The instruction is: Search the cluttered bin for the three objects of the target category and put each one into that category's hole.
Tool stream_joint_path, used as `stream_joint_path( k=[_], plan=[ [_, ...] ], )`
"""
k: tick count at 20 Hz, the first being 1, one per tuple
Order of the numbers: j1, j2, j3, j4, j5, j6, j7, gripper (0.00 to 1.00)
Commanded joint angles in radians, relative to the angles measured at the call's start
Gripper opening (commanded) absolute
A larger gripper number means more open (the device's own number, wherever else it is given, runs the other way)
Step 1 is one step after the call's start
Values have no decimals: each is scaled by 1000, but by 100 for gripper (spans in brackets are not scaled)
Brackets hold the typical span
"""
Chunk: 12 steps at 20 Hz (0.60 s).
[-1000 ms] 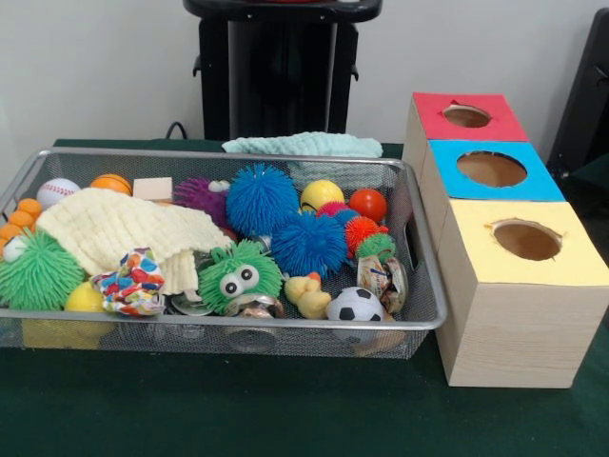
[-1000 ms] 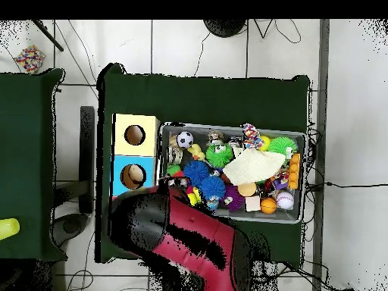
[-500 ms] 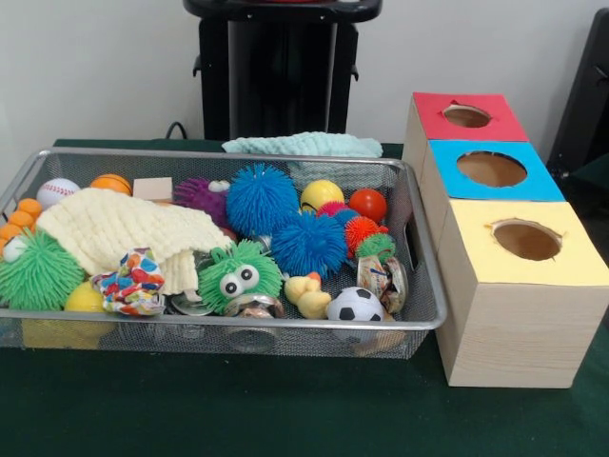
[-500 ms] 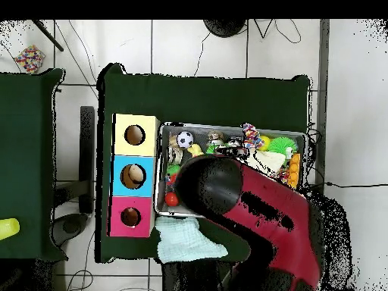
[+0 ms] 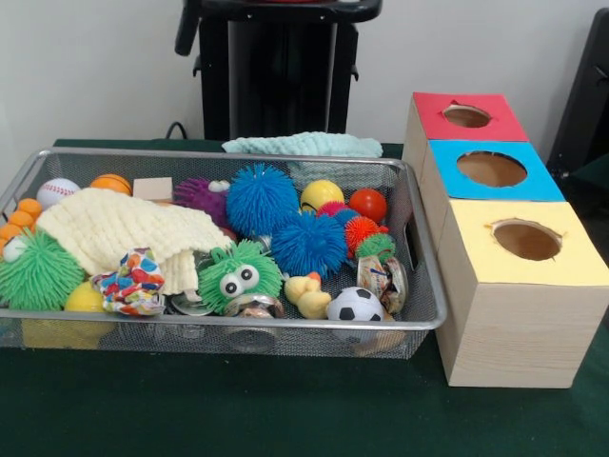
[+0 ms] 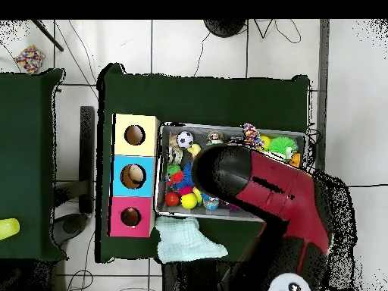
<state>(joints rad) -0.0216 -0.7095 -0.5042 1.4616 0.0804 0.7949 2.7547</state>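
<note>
progress: none visible, holes look empty | bin (image 5: 419, 319) full: blue spiky balls (image 5: 262, 198) at centre, red ball (image 5: 367, 204) 1 o'clock, soccer ball (image 5: 354, 305) 5 o'clock | boxes (image 5: 519, 314) 3 o'clock | arm (image 6: 258, 189) above bin; gripper hidden, state cannot tell | left: all three picks

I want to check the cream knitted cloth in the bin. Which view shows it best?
The front view: the cream knitted cloth lies fully visible, draped over toys at the bin's left side. In the overhead view the red arm covers that part of the bin, so the cloth is hidden.
</note>
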Motion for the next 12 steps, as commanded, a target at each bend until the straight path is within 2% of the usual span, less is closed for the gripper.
stream_joint_path(
  k=[1,3,7,12],
  plan=[
    [-44,92,218,73,-103,-73,-209,0],
    [-44,103,220,76,-119,-90,-179,0],
    [-65,118,274,133,-80,-166,-98,0],
    [-60,203,287,104,-87,-260,-16,0]
  ],
)
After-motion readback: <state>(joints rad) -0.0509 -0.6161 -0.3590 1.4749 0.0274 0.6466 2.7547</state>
